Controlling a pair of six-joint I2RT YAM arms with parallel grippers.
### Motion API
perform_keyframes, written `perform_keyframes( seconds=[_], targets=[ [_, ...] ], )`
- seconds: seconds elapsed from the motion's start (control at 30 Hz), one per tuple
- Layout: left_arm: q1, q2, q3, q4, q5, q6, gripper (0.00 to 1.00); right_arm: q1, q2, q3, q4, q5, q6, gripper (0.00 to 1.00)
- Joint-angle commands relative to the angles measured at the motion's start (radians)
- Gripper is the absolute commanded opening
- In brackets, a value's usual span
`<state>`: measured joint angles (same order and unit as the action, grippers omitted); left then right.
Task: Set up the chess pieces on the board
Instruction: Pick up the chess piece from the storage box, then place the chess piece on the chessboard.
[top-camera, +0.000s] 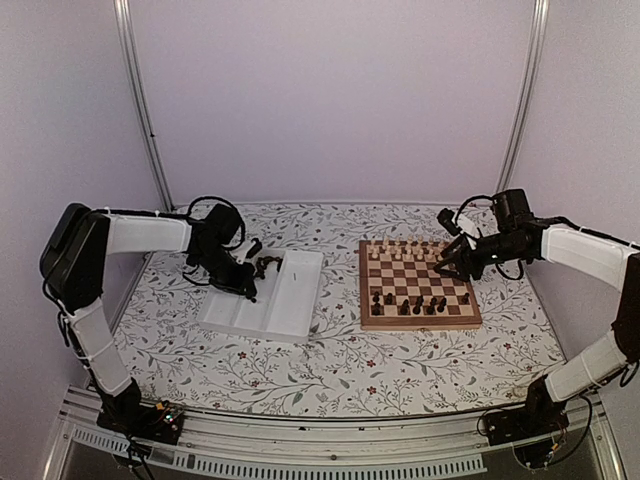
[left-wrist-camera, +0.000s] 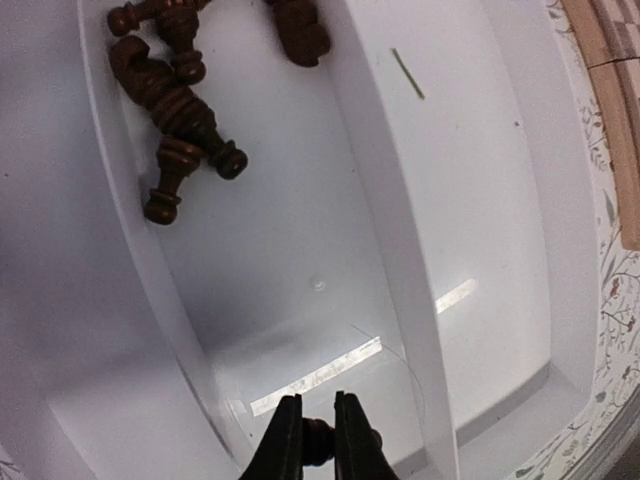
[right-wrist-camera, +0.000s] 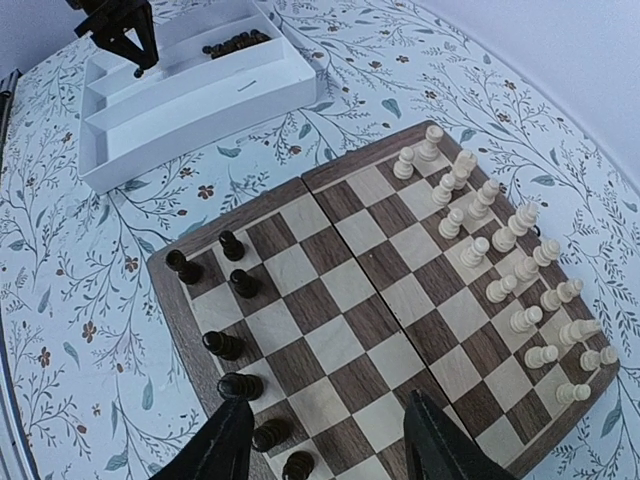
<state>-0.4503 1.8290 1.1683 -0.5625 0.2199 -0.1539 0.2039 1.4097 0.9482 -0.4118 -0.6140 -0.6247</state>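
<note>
My left gripper (top-camera: 241, 284) (left-wrist-camera: 318, 402) is shut on a dark chess piece (left-wrist-camera: 317, 441) and hangs over the white tray (top-camera: 290, 300) (left-wrist-camera: 480, 200). Several more dark pieces (left-wrist-camera: 176, 112) (top-camera: 267, 265) lie in a heap at the tray's far end. The board (top-camera: 420, 322) (right-wrist-camera: 330, 290) has several dark pieces (top-camera: 410, 303) (right-wrist-camera: 225, 345) standing along its near side. My right gripper (top-camera: 452, 262) (right-wrist-camera: 325, 405) is open and empty, above the board's right part, near those dark pieces.
Pale chess figures (top-camera: 405, 250) (right-wrist-camera: 500, 250) fill two rows on the board's far side. The tray has long compartments with raised dividers (left-wrist-camera: 395, 230). The floral tablecloth (top-camera: 330, 370) covers the table between tray and board.
</note>
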Motion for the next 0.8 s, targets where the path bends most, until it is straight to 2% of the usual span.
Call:
perform_keyframes(
  seconds=[0.0, 0.23, 0.47, 0.6, 0.77],
  targets=[
    [0.047, -0.087, -0.025, 0.098, 0.141, -0.053, 0.07, 0.077, 0.020, 0.081, -0.007, -0.034, 0.027, 0.54],
    [0.064, -0.170, -0.077, 0.345, 0.270, -0.232, 0.08, 0.263, 0.085, 0.208, 0.112, 0.037, 0.125, 0.52],
    [0.058, -0.193, -0.158, 0.677, 0.368, -0.438, 0.10, 0.391, 0.285, 0.417, 0.224, 0.078, 0.327, 0.48],
    [0.056, -0.192, -0.187, 0.776, 0.393, -0.514, 0.11, 0.477, 0.395, 0.539, 0.244, 0.112, 0.376, 0.48],
    [0.046, -0.191, -0.199, 0.826, 0.404, -0.561, 0.11, 0.554, 0.526, 0.663, 0.248, 0.151, 0.394, 0.51]
  ],
)
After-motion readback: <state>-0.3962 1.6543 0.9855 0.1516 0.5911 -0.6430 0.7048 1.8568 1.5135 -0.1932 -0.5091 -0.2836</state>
